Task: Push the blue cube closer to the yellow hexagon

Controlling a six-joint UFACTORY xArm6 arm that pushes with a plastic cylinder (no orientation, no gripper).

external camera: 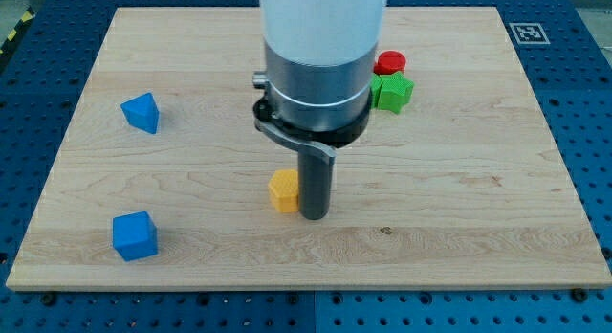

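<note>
- Nearest to the camera on the wooden board (459, 237), down in the near-left corner, sits the blue cube (134, 236). It's well apart from everything else, nothing touching it.
- A bit farther in, around the middle of the board, is the yellow hexagon (284, 191). My tip (314, 216) is planted just to its right, right beside it; looks like it's touching, but from this angle I honestly can't tell whether there's a sliver of gap.
- No fingers on this rig, so nothing opens or closes and nothing is being held: it's just a straight dark rod standing upright on the board, well to the right of the blue cube.
- Farther back on the left is a second blue block (142, 112), more wedge- or pyramid-looking, sitting alone.
- Far side, right of centre: a green block (393, 91) with a red cylinder (390, 62) just behind it, partly tucked behind the arm's big grey-and-white housing (320, 46).
- Beyond the board's far-right corner there's a small black-and-white marker tag (527, 33).
</note>
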